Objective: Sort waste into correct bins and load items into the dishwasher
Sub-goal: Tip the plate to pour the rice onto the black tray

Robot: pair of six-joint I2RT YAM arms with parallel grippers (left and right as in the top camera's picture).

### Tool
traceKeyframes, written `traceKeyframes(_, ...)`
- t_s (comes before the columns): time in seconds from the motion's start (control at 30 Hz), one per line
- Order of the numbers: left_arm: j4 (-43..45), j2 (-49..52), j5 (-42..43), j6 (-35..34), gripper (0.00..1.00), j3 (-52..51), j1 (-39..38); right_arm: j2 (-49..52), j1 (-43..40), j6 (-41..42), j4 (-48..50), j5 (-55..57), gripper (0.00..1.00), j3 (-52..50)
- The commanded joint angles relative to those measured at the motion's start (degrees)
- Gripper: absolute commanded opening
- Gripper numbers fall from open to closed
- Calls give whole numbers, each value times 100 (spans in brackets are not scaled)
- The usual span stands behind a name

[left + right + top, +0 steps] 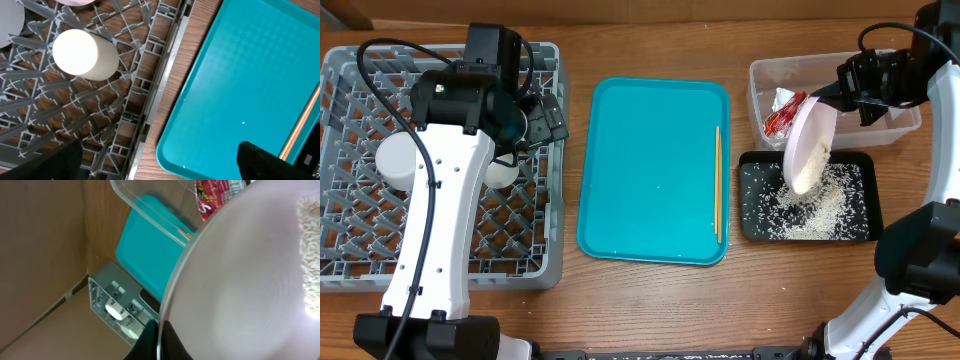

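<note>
Both arms [455, 190] are showing white shells, black joints and looping black cables [365, 50]; the left pincer [160, 160] is showing black fingers [55, 162].

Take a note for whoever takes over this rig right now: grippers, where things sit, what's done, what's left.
Left gripper: open, empty, above the dish rack.
Right gripper: shut on the rim of the pinkish dish, which is tilted over the black tray with rice grains sliding off.
Done: red wrapper is in the clear tub; a white cup and another white dish are in the rack.
Left: finish emptying the pinkish dish, then rack it. Chopsticks lie on the teal tray.
</note>
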Motion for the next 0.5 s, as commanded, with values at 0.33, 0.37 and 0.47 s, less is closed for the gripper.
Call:
traceKeyframes(0.33,2,35,24,-74,100,37,-2,-151,-160,-577,-151,-710,4,68)
traceKeyframes(0.37,2,35,24,-74,100,37,-2,-153,-164,-614,-238,-782,4,68)
traceKeyframes(0.47,2,35,24,-74,100,37,-2,-162,-179,-643,-170,-498,4,68)
